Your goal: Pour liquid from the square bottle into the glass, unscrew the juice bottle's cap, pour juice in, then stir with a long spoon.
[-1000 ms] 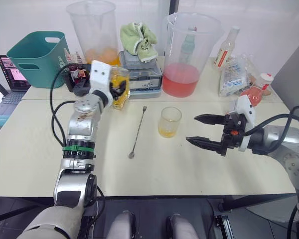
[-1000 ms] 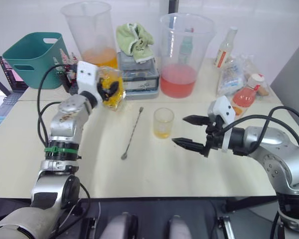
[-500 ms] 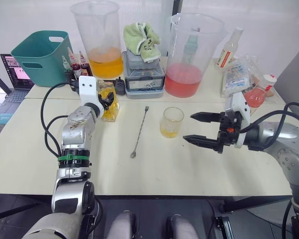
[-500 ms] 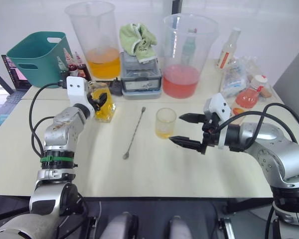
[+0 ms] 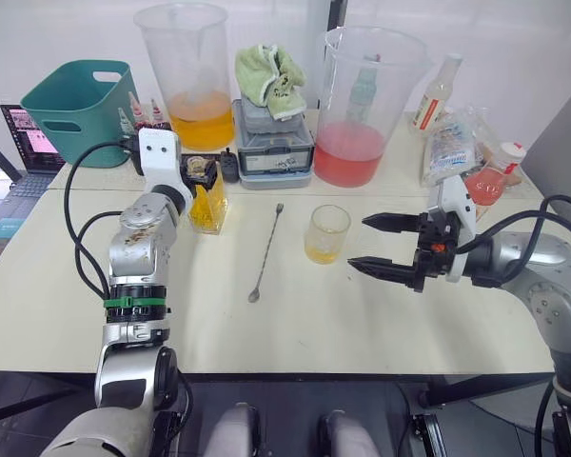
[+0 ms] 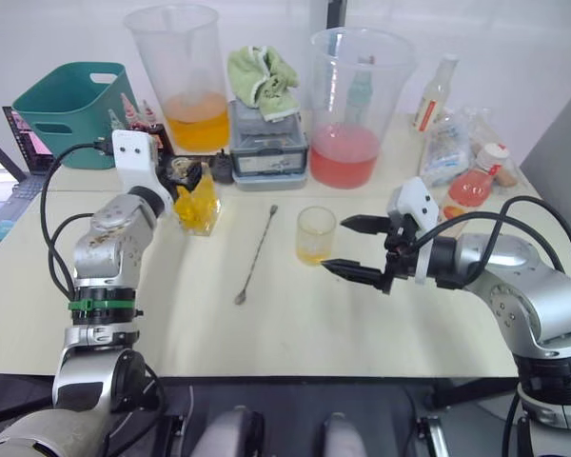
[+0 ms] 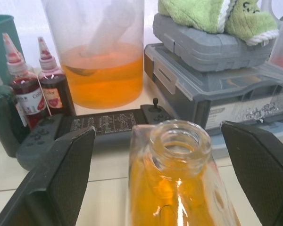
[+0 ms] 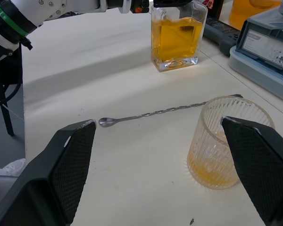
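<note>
My left gripper (image 5: 206, 177) sits in the upper left of the head view, its two black fingers spread either side of the square bottle (image 5: 207, 205). In my left wrist view both fingers stand clear of the glass, so the bottle is not gripped. It stands upright on the table (image 5: 295, 328), uncapped, with yellow liquid inside.

At the centre of the frame stands the glass (image 5: 325, 234), with a little yellow liquid at its bottom. The long spoon (image 5: 265, 253) lies flat just left of it, bowl end toward the lower edge.

My right gripper (image 5: 374, 244) hovers right of centre, wide open and empty, fingertips pointing at the glass but apart from it.

The juice bottle (image 5: 491, 181), white cap (image 5: 509, 150) on, is at the right edge of the frame.
</note>
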